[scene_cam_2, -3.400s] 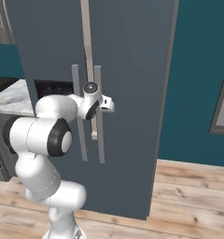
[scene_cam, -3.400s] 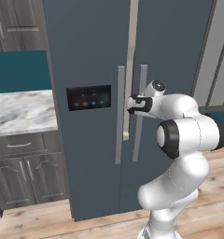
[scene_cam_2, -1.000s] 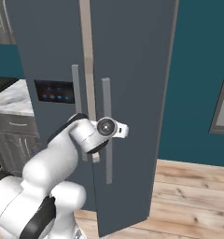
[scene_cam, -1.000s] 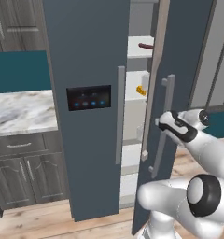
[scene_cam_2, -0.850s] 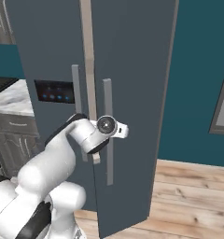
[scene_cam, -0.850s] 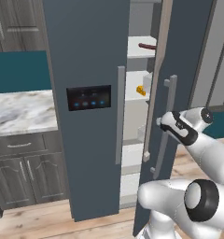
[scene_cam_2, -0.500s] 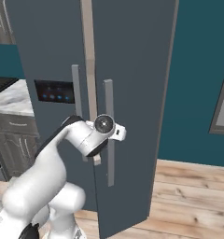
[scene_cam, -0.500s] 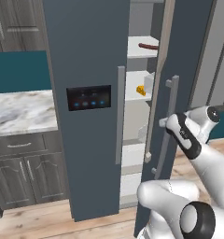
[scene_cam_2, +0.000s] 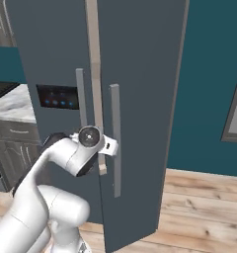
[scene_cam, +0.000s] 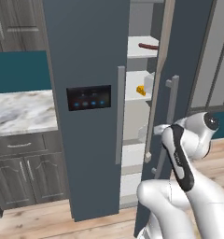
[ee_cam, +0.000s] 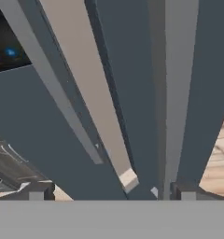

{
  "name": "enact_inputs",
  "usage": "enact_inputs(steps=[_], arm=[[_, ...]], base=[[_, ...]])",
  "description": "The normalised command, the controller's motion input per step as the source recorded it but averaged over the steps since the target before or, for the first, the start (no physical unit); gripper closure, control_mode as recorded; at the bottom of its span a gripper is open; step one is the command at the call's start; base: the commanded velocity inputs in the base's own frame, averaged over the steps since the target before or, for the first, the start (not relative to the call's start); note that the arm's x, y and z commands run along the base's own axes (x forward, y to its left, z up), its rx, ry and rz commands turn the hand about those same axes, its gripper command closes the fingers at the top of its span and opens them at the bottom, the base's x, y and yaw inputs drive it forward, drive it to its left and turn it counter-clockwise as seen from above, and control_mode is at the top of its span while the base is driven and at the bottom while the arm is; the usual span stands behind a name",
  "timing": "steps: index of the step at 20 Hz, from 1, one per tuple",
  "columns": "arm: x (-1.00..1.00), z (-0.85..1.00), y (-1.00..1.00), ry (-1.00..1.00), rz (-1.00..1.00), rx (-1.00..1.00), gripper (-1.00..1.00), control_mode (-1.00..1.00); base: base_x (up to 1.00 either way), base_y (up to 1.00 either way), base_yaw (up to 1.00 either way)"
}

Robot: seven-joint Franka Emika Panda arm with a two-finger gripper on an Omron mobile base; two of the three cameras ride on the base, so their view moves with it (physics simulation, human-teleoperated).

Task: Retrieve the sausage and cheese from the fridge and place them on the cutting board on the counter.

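Observation:
The fridge (scene_cam: 86,60) has its right door (scene_cam: 188,56) swung partly open. Inside, the dark sausage (scene_cam: 148,46) lies on an upper white shelf, and the yellow cheese (scene_cam: 141,89) sits one shelf below. My gripper (scene_cam_2: 111,147) hovers at the right door's long grey handle (scene_cam_2: 114,113), about mid-height. Its fingertips (ee_cam: 37,191) stand wide apart in the hand view, where the gripper (ee_cam: 111,192) is open. The handle (ee_cam: 172,93) runs just inside the right tip, with nothing clamped. The cutting board is out of view.
The marble counter (scene_cam: 20,112) over dark cabinets (scene_cam: 20,172) lies left of the fridge. The left door carries a black panel (scene_cam: 89,97) with blue lights. A teal wall (scene_cam_2: 209,74) and wooden floor (scene_cam_2: 199,207) lie to the right.
The right fridge door has swung further open, showing the shelves. My jaws went from shut on the handle to wide open, and the arm has drawn down and back.

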Motion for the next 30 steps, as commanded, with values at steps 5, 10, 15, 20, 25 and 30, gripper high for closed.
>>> enact_inputs(steps=[5, 10, 15, 20, 25, 30], arm=[[-0.01, 0.07, 0.68, 0.19, -0.18, -0.05, -1.00, -1.00], [0.13, 0.20, 0.37, 0.07, -0.55, 0.00, -1.00, -1.00], [0.14, 0.23, 0.27, 0.02, -0.63, 0.00, -1.00, -1.00], [0.22, 0.24, 0.14, 0.00, -0.54, 0.09, -1.00, -1.00], [0.07, 0.25, 0.08, 0.00, -0.49, 0.33, -1.00, -1.00], [0.21, 0.07, -0.02, -0.07, -0.40, 0.36, -1.00, -1.00]], base=[[0.00, 0.00, 0.00], [0.00, 0.00, 0.00], [0.00, 0.00, 0.00], [0.00, 0.00, 0.00], [0.00, 0.00, 0.00], [0.00, 0.00, 0.00]])
